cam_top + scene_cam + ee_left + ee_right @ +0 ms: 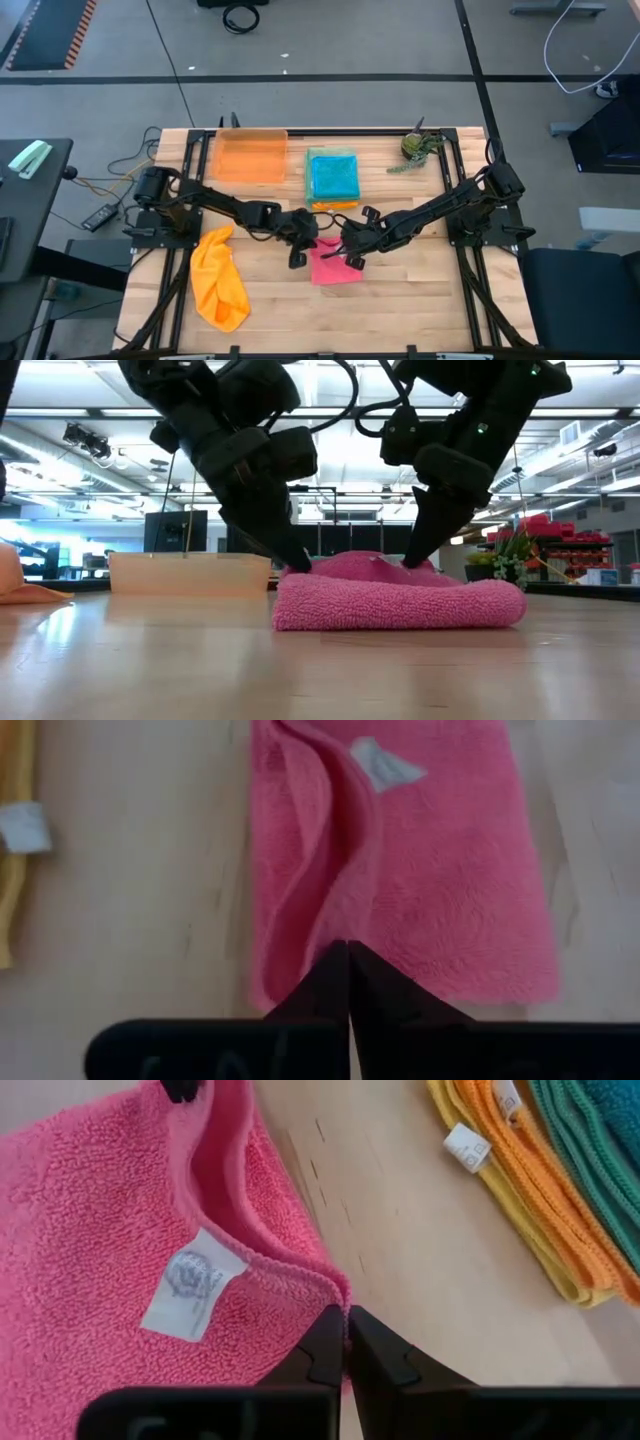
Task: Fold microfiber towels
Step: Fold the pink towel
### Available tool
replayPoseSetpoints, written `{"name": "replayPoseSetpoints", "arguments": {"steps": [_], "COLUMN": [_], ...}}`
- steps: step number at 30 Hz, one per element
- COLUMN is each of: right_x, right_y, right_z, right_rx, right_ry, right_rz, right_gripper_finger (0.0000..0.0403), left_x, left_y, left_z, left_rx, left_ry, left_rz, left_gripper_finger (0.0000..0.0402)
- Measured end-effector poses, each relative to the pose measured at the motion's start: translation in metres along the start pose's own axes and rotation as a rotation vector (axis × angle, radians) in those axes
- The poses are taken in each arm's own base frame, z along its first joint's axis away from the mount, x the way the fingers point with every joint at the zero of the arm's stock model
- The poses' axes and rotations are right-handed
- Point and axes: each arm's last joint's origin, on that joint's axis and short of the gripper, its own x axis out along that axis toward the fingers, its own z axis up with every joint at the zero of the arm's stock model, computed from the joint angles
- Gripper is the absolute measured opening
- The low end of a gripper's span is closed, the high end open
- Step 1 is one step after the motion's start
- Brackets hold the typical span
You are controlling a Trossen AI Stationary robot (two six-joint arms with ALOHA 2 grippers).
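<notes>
Pink towel (334, 266): it lies at mid-table, toward the near side, directly under both of your grippers.

Left gripper (298, 240): the jaws are pressed together at the towel's left far edge. The left wrist view shows the fingertips meeting on a raised ridge of cloth, so you likely have a pinch of it, though the cloth between the tips is hidden.

Right gripper (352, 248): closed likewise, at the towel's right far corner, just beside the white tag (190, 1284). Whether cloth is caught between the tips cannot be told.

Lie of the item: already doubled, a thick flat pad in the low view, with its top layer rumpled between the two grippers. Its long axis runs roughly near to far, slightly slanted. Both arms are equally close, one at each far corner, so the towel extends away from your fingertips toward the near edge.

Also listed:
- Orange towel (219, 279), crumpled, to the left near side, well apart.
- Stack of folded towels (333, 178), teal on top, at the far side.
- Orange tray (250, 155), left of that stack.
</notes>
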Motion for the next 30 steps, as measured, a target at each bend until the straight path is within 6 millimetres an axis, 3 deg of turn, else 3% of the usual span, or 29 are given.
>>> {"name": "replayPoseSetpoints", "arguments": {"steps": [7, 15, 20, 24, 30], "right_x": [0.0, -0.026, -0.036, -0.023, -0.018], "right_y": [-0.001, -0.013, 0.009, 0.027, 0.055], "right_z": [0.0, 0.004, 0.004, -0.009, -0.031], "right_rx": [0.053, 0.094, 0.074, 0.059, 0.049], "right_ry": [-0.008, -0.058, -0.143, -0.166, -0.217], "right_rz": [-0.015, -0.078, 0.049, 0.121, 0.22], "right_gripper_finger": [0.0048, 0.0138, 0.0163, 0.0133, 0.0021], "left_x": [0.0, 0.007, 0.007, 0.01, 0.007], "left_y": [0.007, 0.01, 0.013, 0.018, 0.02], "left_z": [0.0, -0.006, -0.004, -0.005, -0.002], "left_rx": [-0.018, -0.032, -0.034, -0.042, -0.019], "left_ry": [0.004, 0.03, 0.01, 0.0, -0.027], "left_rz": [0.014, 0.054, 0.108, 0.154, 0.2], "left_gripper_finger": [0.0025, 0.0009, 0.0024, 0.0013, 0.0012]}}
